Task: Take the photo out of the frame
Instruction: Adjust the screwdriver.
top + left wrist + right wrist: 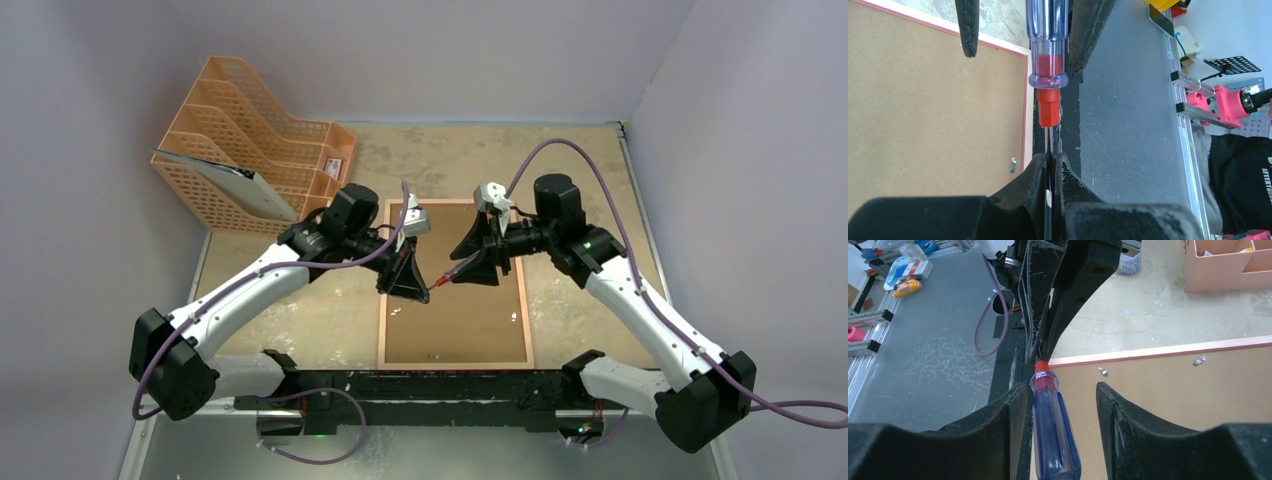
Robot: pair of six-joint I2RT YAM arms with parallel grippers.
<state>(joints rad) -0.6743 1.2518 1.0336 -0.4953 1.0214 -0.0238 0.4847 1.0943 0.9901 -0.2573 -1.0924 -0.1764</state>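
Left fingers [1050, 165] pinch screwdriver [1053, 430] shaft; right fingers [1063, 405] apart (frame [455, 285] face-down).

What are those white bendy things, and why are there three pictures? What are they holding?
They are two robot arms with pincer hands called grippers. One picture looks down from above. The other two come from small cameras on each arm's wrist, so you see black fingers up close.

On the speckled tan table lies a thin pink-red picture frame, face down, so you see its brown backing board and not the photo. An orange mesh file rack stands at the back left.

The left gripper pinches the thin metal shaft of a screwdriver with a clear blue and red handle. The right gripper is open around the handle.
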